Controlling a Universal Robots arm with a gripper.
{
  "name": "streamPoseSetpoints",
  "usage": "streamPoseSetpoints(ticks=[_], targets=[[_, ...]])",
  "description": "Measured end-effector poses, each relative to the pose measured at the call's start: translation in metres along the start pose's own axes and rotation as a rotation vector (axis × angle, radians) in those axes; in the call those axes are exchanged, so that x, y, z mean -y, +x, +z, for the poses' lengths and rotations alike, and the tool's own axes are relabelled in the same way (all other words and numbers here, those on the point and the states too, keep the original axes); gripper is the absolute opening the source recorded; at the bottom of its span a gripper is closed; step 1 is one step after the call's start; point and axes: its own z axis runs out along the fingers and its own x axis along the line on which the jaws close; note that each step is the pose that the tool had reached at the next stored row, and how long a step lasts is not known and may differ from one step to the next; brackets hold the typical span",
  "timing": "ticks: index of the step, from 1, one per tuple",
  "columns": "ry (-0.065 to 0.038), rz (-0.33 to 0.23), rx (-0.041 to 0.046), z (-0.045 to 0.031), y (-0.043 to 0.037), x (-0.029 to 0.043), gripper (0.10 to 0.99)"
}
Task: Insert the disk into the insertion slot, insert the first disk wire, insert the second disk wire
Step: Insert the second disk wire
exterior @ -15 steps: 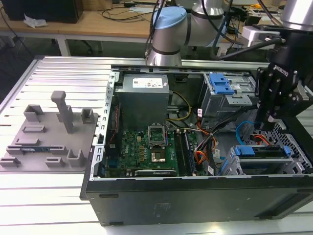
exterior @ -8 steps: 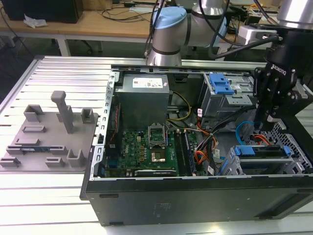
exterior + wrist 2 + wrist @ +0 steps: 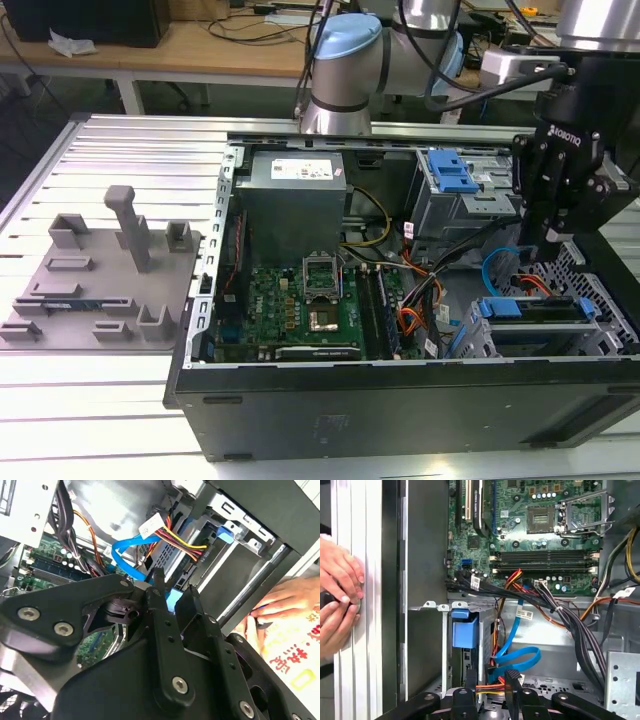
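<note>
While the arm (image 3: pixel 345 80) hangs vertically over the seated disk (image 3: pixel 530 308), its jaws stand apart.

We see the disk (image 3: pixel 530 308) in its blue frame, standing on its edge inside the grey slot (image 3: pixel 605 318) with holes, low on the exterior view's right. A blue wire (image 3: pixel 487 270) curves just above it.
</note>
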Motion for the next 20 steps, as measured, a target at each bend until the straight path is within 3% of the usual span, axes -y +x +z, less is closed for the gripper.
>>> streamPoseSetpoints(ticks=[2, 6, 10, 16, 18, 19, 20], targets=[[0.002, -0.011, -0.0172, -0.0002, -0.001, -0.0021, 0.361], [0.006, -0.027, -0.0375, -0.0003, -0.0017, -0.0065, 0.361], [0.02, -0.071, -0.0441, -0.0012, -0.0076, -0.0063, 0.361], [0.02, -0.074, -0.0492, -0.0011, -0.0077, -0.0063, 0.361], [0.019, -0.074, -0.0623, -0.0014, -0.008, -0.0065, 0.361], [0.019, -0.076, -0.0769, -0.0015, -0.0085, -0.0067, 0.361], [0.018, -0.078, -0.1013, -0.002, -0.0098, -0.0072, 0.361]])
